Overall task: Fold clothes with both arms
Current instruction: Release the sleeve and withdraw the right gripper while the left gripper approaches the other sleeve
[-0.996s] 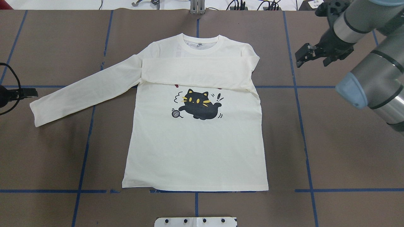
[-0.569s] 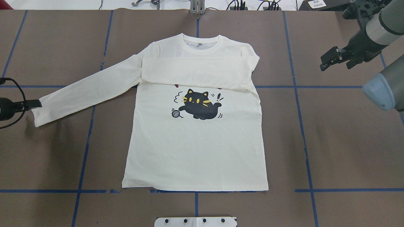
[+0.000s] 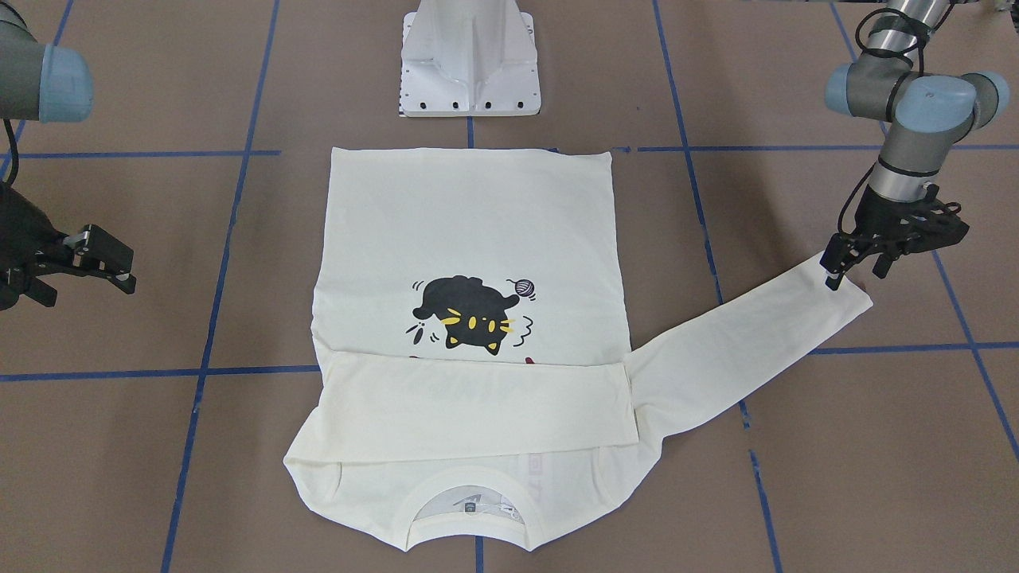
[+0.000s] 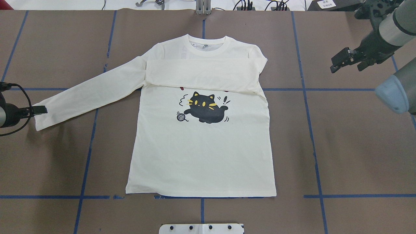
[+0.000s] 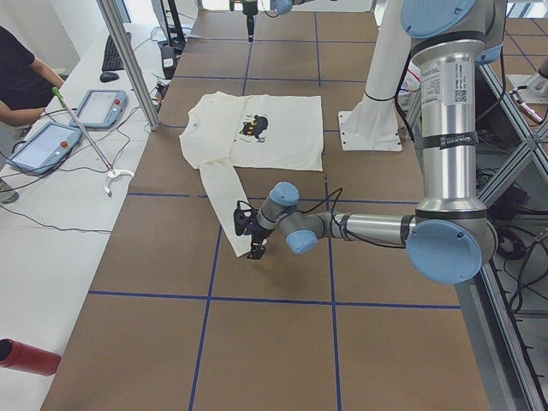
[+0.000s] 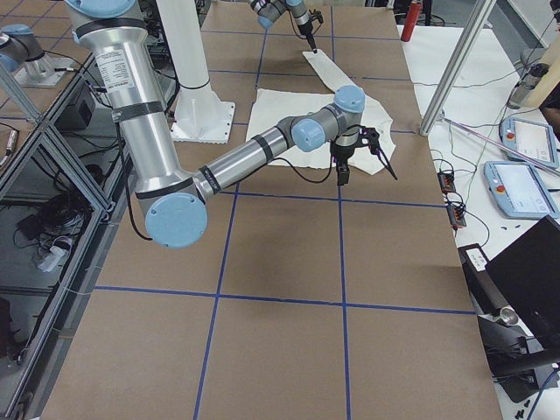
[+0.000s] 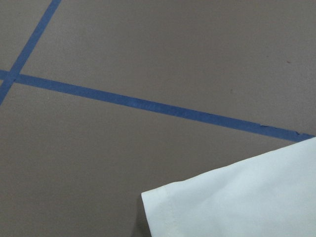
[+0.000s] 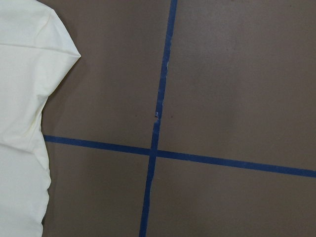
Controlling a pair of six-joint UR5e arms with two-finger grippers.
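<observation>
even bright overhead light, soft shadows, sharp

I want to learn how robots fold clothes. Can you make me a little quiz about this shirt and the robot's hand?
1. True or false: the shirt has a folded sleeve lying across its chest.
2. Where is the left hand? A) at the cuff of the stretched-out sleeve B) on the folded sleeve C) in the middle of the shirt
3. Fill in: the cat on the shirt is ___ with yellow eyes.
Key: 1 true; 2 A; 3 black.
</observation>
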